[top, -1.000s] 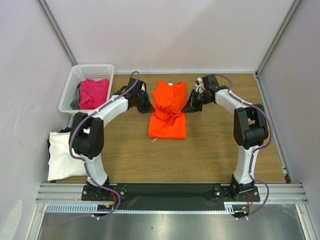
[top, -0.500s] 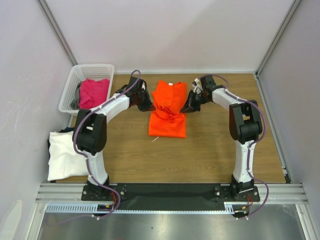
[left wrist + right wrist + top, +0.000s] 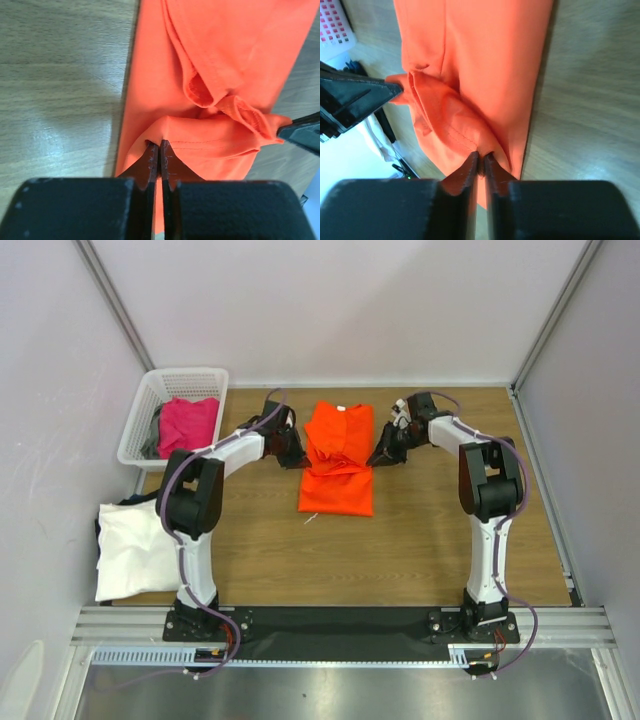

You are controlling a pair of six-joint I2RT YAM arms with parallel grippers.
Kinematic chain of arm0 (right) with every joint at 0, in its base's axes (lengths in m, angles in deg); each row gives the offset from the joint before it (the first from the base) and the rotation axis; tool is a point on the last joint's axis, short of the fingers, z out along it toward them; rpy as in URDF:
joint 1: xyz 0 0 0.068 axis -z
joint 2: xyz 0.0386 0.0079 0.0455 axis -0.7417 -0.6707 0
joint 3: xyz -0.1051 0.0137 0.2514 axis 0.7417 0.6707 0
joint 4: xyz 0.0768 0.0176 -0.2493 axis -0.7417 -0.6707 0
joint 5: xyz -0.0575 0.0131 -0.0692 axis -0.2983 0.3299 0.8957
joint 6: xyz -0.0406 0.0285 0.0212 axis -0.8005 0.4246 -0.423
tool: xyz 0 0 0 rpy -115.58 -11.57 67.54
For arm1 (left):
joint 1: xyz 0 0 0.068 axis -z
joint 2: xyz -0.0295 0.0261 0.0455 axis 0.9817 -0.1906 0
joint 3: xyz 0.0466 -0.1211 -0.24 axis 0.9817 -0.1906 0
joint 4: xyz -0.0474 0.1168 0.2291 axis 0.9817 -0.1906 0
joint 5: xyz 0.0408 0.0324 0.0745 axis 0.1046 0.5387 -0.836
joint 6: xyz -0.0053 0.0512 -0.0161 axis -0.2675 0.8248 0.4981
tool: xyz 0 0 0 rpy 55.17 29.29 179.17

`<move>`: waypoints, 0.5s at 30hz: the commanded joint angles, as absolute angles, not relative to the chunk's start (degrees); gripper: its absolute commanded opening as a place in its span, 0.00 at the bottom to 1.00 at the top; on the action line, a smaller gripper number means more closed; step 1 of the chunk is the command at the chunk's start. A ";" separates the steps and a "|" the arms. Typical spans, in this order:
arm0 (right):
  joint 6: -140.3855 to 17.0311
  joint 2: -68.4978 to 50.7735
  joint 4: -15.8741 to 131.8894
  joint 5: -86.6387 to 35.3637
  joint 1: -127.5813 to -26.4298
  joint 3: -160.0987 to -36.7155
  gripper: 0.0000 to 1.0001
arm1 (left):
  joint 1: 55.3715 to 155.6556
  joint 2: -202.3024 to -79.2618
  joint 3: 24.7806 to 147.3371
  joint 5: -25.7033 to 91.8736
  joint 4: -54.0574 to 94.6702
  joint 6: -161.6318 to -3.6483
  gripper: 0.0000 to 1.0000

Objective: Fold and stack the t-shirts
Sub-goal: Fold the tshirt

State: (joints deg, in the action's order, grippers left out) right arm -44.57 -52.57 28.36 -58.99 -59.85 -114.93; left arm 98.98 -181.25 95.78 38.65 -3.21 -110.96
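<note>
Closely: left gripper (image 3: 159, 146) on orange t-shirt (image 3: 225, 60)

Soft matt orange cloth t-shirt (image 3: 337, 492), faintly glossy wood-grain table (image 3: 420, 540), white plastic lattice basket (image 3: 188, 373)

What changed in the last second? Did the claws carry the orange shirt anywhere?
The left elbow and right elbow swung inward. The left claw and right claw stayed shut on the orange shirt's raised fold, lowering it toward the table. The shirt's outline, the basket and the white shirt look unchanged.
</note>
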 commanded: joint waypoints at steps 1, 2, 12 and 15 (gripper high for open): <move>-44.06 -53.29 28.54 -59.13 -59.30 -118.57 0.23 | 98.26 -181.13 98.61 40.20 -0.52 -108.51 0.07; -43.97 -53.46 28.81 -58.87 -59.22 -119.70 0.28 | 98.18 -181.21 98.96 40.47 -0.26 -108.07 0.16; -36.77 -57.95 33.98 -59.13 -57.73 -129.73 0.54 | 95.89 -185.43 110.56 41.17 0.89 -105.60 0.67; -34.83 -57.42 34.96 -58.86 -56.41 -129.65 0.57 | 95.19 -185.79 113.28 41.35 -0.25 -104.38 0.71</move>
State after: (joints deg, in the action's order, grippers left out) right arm -37.95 -57.03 33.09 -58.95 -58.16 -127.57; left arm 96.38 -185.45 109.28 40.31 -1.02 -106.65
